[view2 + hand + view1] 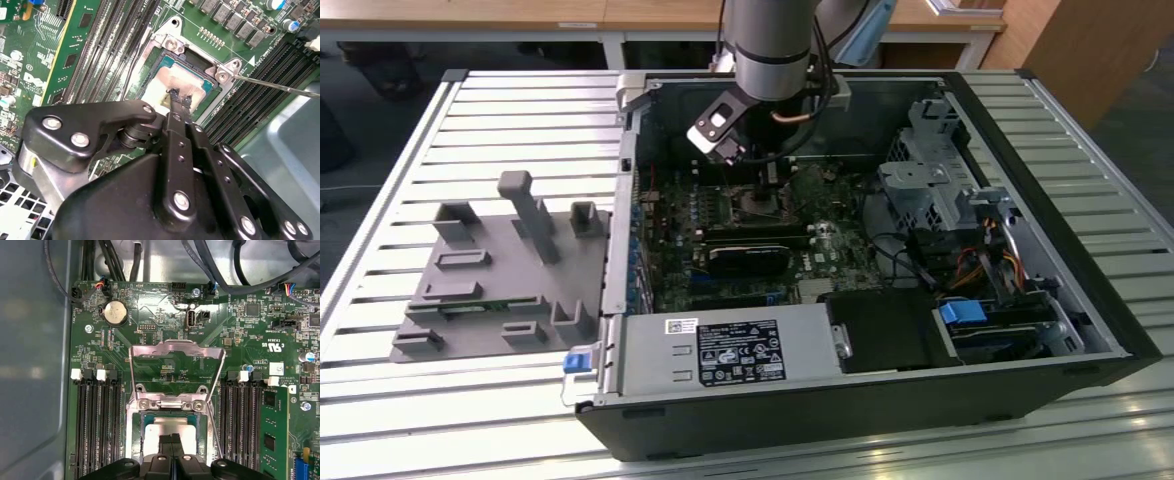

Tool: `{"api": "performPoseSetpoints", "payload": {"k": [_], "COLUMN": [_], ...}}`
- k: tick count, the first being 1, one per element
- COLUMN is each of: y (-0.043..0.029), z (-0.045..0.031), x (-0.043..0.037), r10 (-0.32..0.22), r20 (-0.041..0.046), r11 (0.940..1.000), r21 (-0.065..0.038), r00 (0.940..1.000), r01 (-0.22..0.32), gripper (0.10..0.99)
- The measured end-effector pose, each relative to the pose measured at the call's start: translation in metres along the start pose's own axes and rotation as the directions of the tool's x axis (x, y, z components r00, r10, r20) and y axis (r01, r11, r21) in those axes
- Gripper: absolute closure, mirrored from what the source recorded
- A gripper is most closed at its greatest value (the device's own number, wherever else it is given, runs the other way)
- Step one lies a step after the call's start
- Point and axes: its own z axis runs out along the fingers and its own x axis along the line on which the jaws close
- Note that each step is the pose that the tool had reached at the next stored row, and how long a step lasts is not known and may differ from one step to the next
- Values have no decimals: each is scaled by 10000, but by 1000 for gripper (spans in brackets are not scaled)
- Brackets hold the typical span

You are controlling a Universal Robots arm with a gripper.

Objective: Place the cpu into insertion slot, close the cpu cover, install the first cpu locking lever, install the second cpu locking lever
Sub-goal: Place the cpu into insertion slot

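The cpu [172,424], a flat square chip with a silvery top, lies in the socket on the green motherboard; it also shows in the second wrist view [167,80]. The cpu cover [175,345], a thin metal frame with an open window, is swung up and back from its hinge, clear of the socket. A thin wire locking lever [215,427] stands loose beside the socket, and its rod [280,85] sticks out sideways. My gripper [173,440] [181,98] is shut, its narrow black tips together right at the chip's top. In the exterior view the gripper [761,195] reaches down into the open computer case.
Black memory slots [95,420] flank the socket on both sides, with a coin battery [115,312] and cables beyond. The case wall [35,365] is close. The exterior view shows a power supply [720,350], a drive cage [934,180] and a grey fixture [500,270] on the slatted table.
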Motion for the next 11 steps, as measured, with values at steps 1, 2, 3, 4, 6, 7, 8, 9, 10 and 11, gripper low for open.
{"api": "performPoseSetpoints", "payload": {"k": [1, 2, 3, 4, 6, 7, 8, 9, 10, 11], "y": [0, 0, 0, 0, 0, 0, 0, 0, 0, 0], "z": [-2, -5, -5, -6, -8, -8, -8, -8, -9, -11], "x": [0, 0, 0, 0, 0, 0, 0, 0, 0, 0], "r10": [0, 0, 0, 0, 0, 0, 0, 0, 0, 0], "r20": [0, 0, -2, -2, 0, 0, 0, -1, 0, 2], "r11": [10000, 10000, 10000, 10000, 10000, 10000, 10000, 10000, 10000, 10000], "r21": [0, 0, -1, -1, 0, 0, 0, 0, 0, 1], "r00": [10000, 10000, 10000, 10000, 10000, 10000, 10000, 10000, 10000, 10000], "r01": [0, 0, 0, 0, 0, 0, 0, 0, 0, 0], "gripper": [965, 965, 965, 965, 965, 965, 965, 965, 965, 965]}}
